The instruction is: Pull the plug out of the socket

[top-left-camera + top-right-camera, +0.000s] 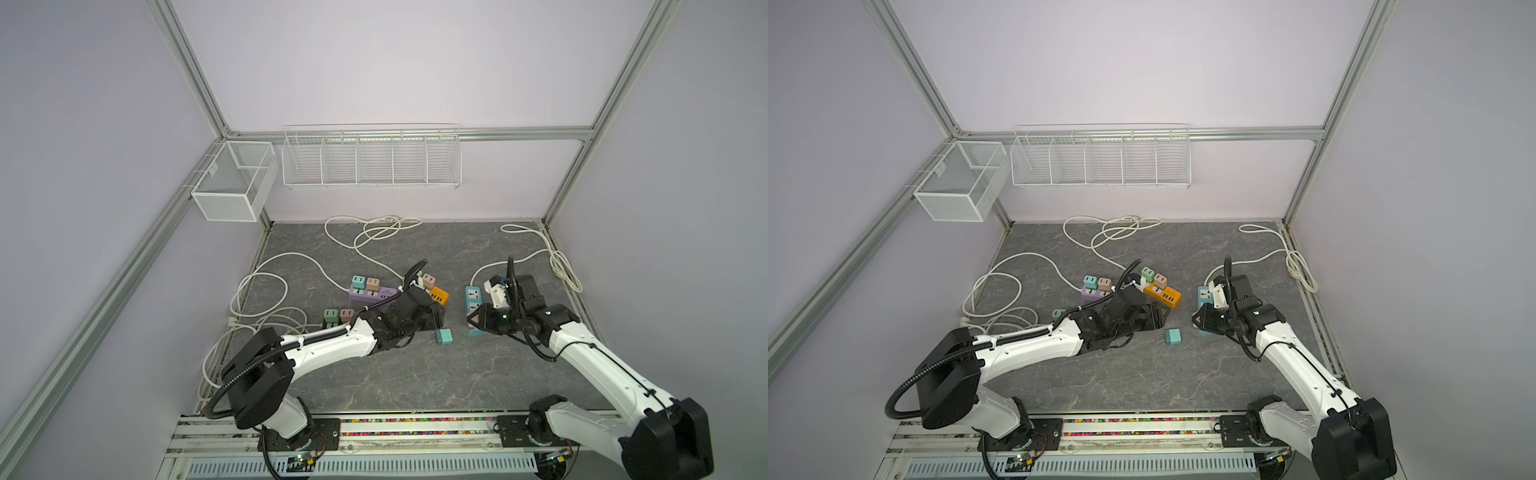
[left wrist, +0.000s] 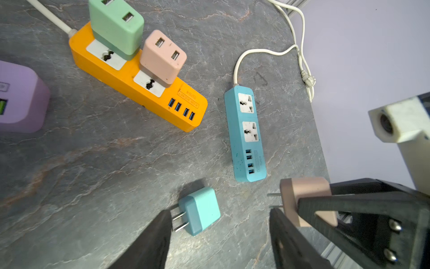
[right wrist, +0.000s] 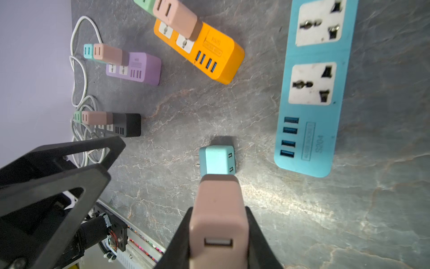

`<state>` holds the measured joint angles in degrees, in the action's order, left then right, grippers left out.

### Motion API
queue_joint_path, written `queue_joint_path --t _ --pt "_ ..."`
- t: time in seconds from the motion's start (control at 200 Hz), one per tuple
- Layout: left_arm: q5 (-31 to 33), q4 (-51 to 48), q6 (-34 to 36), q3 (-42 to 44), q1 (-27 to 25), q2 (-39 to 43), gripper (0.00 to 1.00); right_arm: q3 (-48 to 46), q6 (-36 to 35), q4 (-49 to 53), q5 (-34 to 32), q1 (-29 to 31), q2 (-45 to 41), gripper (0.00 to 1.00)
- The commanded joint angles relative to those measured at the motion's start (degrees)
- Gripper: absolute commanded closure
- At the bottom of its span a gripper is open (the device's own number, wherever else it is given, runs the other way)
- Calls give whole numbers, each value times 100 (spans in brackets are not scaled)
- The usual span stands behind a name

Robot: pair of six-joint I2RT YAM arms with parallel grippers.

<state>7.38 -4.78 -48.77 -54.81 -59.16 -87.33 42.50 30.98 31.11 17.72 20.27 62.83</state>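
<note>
On the grey worktop (image 1: 374,374) a teal plug (image 2: 202,210) lay loose by my wide-spread left gripper (image 2: 218,210), my right gripper (image 3: 218,209) clamping a pink plug (image 3: 218,223).

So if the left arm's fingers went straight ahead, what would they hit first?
Most likely the teal plug, lying loose just ahead between the left fingers; depth is hard to judge.
</note>
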Motion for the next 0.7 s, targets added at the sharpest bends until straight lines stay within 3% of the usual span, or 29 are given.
queue_joint_path --t 0.0,0.695 --pt "136 64 2 215 9 252 31 -474 398 -442 90 89 -254 81" --pt "493 -89 -145 832 9 900 9 -1479 770 -1495 323 323 235 80"
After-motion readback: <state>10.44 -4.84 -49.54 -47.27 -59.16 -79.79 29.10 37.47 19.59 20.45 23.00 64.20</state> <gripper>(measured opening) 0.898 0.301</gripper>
